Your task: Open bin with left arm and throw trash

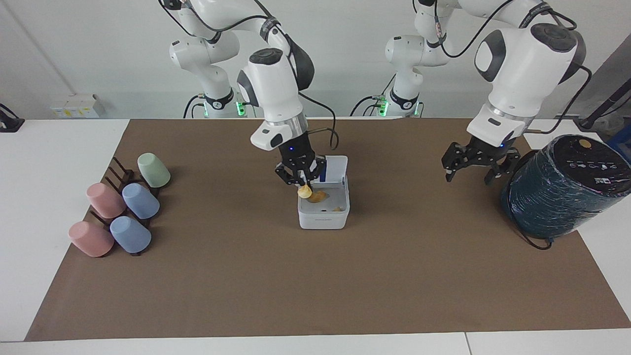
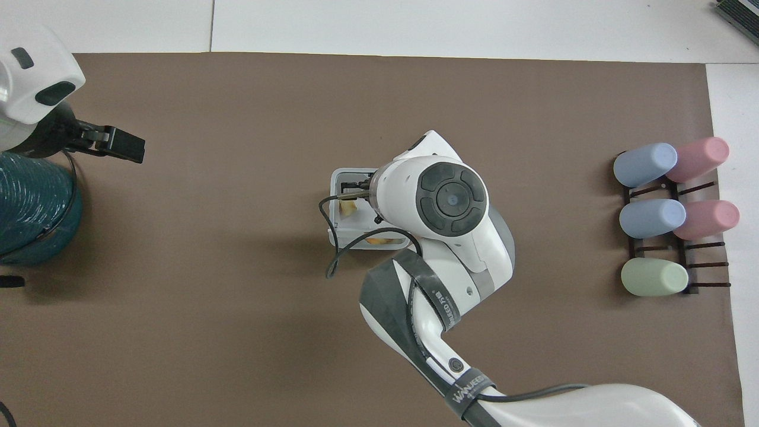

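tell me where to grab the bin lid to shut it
Take the bin lid by its raised free edge, coming from above on the robots' side. It stands upright on a hinge along the wall nearest the robots, so only that top edge offers the fingers a hold.

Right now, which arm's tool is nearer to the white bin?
The right. The right tool hangs over the open bin with a trash scrap at its tips; the left tool hangs beside the teal cylinder.

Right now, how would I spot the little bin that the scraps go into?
Find the brown mat covering the table; in its middle sits a small white square bin, lid up, yellow scraps inside. Unlike the big dark-teal cylinder or the pastel cups, it is boxy and white.
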Motion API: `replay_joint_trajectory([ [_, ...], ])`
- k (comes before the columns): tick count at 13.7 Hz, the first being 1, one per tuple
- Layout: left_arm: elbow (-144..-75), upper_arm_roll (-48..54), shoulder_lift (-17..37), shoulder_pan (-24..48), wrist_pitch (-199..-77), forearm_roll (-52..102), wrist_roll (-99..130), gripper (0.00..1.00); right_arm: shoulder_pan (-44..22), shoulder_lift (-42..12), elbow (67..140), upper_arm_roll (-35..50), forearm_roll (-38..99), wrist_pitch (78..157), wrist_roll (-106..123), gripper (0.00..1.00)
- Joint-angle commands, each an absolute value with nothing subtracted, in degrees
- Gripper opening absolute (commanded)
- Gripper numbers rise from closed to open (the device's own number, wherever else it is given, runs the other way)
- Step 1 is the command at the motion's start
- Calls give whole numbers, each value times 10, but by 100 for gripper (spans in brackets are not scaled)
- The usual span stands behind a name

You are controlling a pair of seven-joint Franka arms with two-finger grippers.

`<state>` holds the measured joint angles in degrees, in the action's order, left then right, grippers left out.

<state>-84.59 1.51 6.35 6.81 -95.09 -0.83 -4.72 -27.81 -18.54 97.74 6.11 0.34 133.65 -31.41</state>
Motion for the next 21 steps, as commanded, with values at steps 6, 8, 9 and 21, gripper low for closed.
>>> replay_joint_trajectory([
  [6, -870, 18, 34, 66, -947, -19, -52, 100, -250, -125, 973, 55, -47, 1227, -327, 100],
  [8, -875, 18, 33, 69, -947, -19, -52, 100, -209, -85, 977, 57, -51, 1195, -318, 100],
  [9, -875, 18, 33, 71, -947, -19, -52, 100, -188, -67, 983, 57, -51, 1181, -296, 100],
  [21, -875, 18, 33, 68, -949, -19, -51, 100, -6, 40, 997, 55, -41, 968, -135, 100],
])
